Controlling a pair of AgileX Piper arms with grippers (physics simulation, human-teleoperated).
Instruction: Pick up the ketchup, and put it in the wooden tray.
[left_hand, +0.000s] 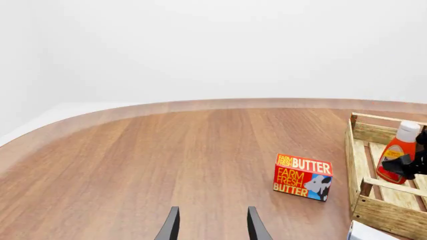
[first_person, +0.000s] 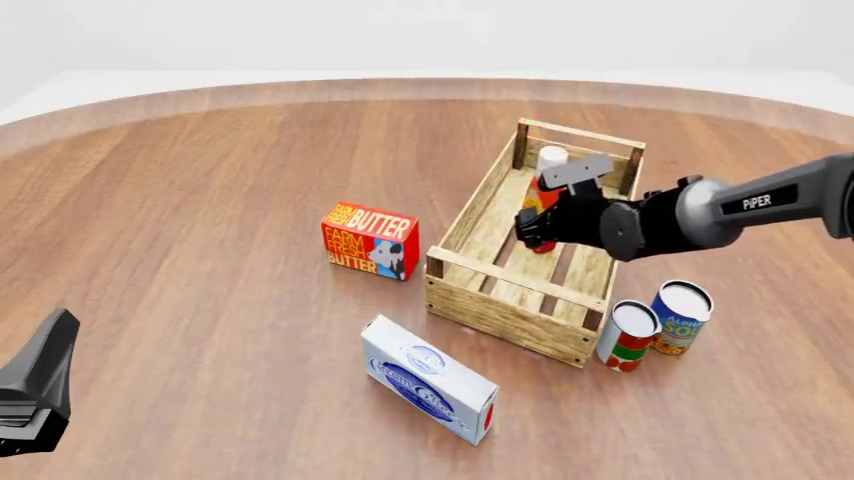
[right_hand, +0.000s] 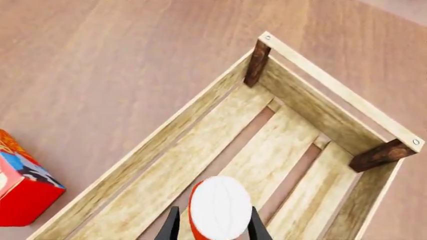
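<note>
The ketchup (first_person: 546, 188), an orange-red bottle with a white cap, stands upright inside the far half of the wooden tray (first_person: 505, 314). My right gripper (first_person: 541, 228) is open around its body. The right wrist view looks down on the white cap (right_hand: 220, 206) between the fingers, above the tray's slats (right_hand: 287, 145). The left wrist view shows the ketchup (left_hand: 398, 152) in the tray (left_hand: 390, 214) with the black gripper across it. I cannot tell whether the bottle rests on the slats. My left gripper (left_hand: 213, 215) is open and empty, low at the near left (first_person: 40, 390).
A red butter box (first_person: 370, 240) stands left of the tray and also shows in the left wrist view (left_hand: 303, 176). A white-and-blue carton (first_person: 430, 380) lies in front of the tray. Two cans (first_person: 627, 335) (first_person: 679, 316) stand by its near right corner.
</note>
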